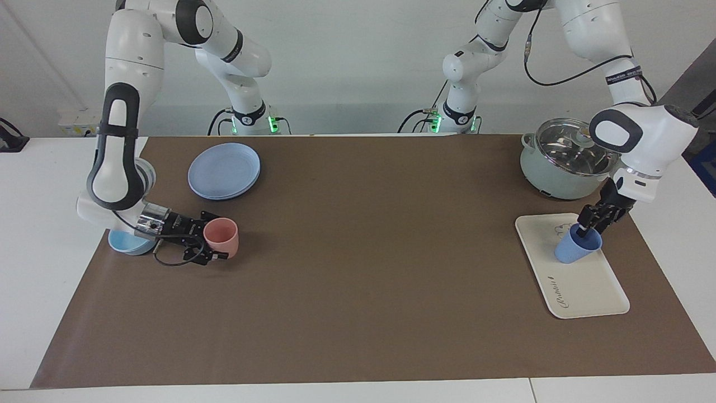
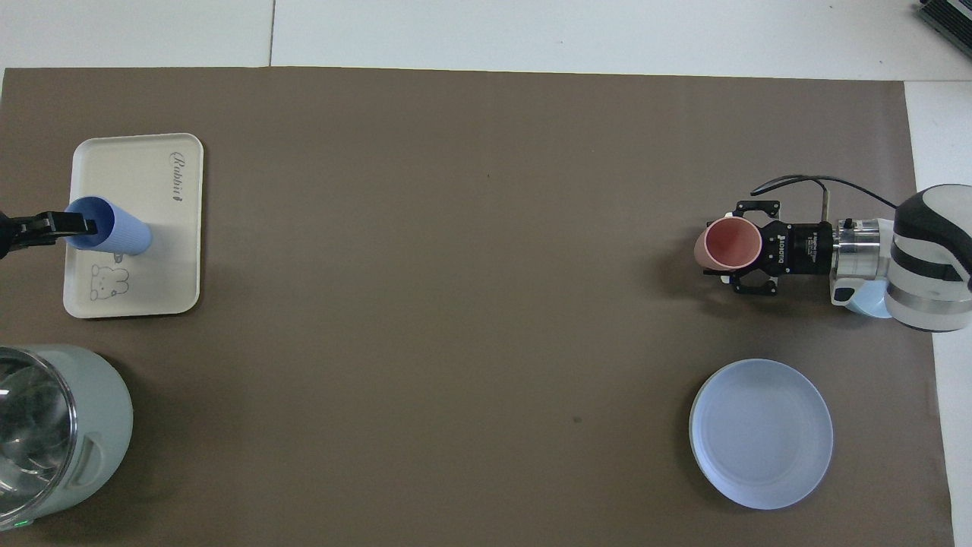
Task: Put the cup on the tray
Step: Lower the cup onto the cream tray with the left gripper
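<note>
Over the tray (image 1: pixel 582 285), left gripper (image 1: pixel 588 228) opening at the rim of the cup (image 1: pixel 576 247), a smooth tapered blue tumbler tilted with its base on the flat cream tray; right gripper (image 1: pixel 215 246) low on the mat, fingers spread around the pink tumbler (image 1: pixel 222 236).

A brown mat (image 1: pixel 358 268) covers most of the white surface (image 1: pixel 33 252), which shows as bare strips around the mat on every edge but the one nearest the robots. Thin seams in the surface run out from the mat's edge farthest from the robots. A plain pale wall (image 1: pixel 358 61) rises past the mat's edge nearest the robots, evenly lit, with soft shadows. A white socket box (image 1: pixel 75 123) sits low on that wall, toward the right arm's end of the mat. Dark and blue objects (image 1: pixel 702 134) stand off the mat's left-arm end, too cropped to identify.
</note>
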